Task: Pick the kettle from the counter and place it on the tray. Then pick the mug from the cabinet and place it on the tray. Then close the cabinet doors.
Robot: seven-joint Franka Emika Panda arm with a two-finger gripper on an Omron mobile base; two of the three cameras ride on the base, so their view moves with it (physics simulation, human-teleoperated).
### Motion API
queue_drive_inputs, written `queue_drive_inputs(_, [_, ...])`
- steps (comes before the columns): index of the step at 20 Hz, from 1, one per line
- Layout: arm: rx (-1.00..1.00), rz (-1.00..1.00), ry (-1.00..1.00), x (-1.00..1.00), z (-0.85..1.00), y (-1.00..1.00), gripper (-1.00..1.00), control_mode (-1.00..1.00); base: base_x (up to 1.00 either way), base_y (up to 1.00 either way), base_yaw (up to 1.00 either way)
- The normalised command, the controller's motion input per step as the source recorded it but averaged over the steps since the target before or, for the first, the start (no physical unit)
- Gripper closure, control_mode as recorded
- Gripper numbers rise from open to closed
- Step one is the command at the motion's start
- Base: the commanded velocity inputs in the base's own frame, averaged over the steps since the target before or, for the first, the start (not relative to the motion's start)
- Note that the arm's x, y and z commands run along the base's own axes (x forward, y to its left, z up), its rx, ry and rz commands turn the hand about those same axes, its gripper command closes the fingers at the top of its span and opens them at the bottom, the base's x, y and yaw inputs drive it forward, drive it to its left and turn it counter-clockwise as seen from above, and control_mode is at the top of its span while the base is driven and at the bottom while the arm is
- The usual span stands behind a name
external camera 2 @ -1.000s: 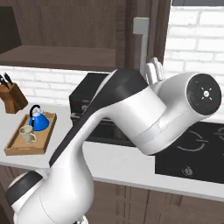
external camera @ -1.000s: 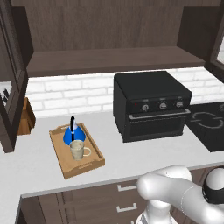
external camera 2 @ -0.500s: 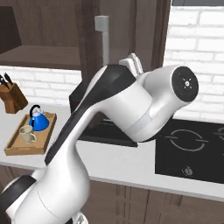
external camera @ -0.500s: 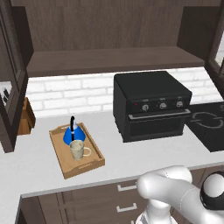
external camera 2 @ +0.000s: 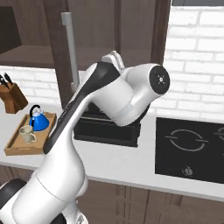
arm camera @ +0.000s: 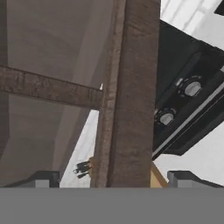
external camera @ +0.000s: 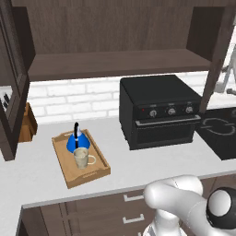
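Right cabinet door (external camera 2: 65,52) has swung further toward shut since earlier; gripper (arm camera: 111,177) wide, straddling its edge, probably to push. Kettle (external camera: 75,142) and mug (external camera: 81,157) sit on tray (external camera: 97,171).

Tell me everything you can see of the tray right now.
The tray is a shallow rectangular one of light wood with a raised rim and a handle cut-out in its near short end. It lies flat on the grey-white counter, left of the black oven. Inside stand the blue kettle and the beige mug.

one kettle (external camera: 75,141), one mug (external camera: 81,158), one tray (external camera: 93,172).
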Motion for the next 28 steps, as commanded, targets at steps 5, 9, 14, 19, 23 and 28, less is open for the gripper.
queue_drive_inputs(5, [0.0, 0.06, -0.1, 0.79, -0.13, 0.56, -1.0, -1.0, 0.0, 0.0, 0.0])
queue_drive_inputs(9, [0.0, 0.04, -0.1, 0.76, -0.09, 0.51, -1.0, -1.0, 0.0, 0.0, 0.0])
queue_drive_inputs(14, [0.0, 0.0, -0.04, 0.79, -0.04, 0.39, -1.0, -1.0, 0.0, 0.0, 0.0])
queue_drive_inputs(19, [-0.08, -0.05, 0.0, 0.79, 0.0, 0.18, -1.0, -1.0, 0.0, 0.0, 0.0])
queue_drive_inputs(23, [-0.14, -0.17, 0.02, 0.81, 0.0, 0.13, -1.0, -1.0, 0.0, 0.0, 0.0])
queue_drive_inputs(28, [-0.22, -0.22, 0.01, 0.81, -0.07, 0.17, -1.0, -1.0, 0.0, 0.0, 0.0])
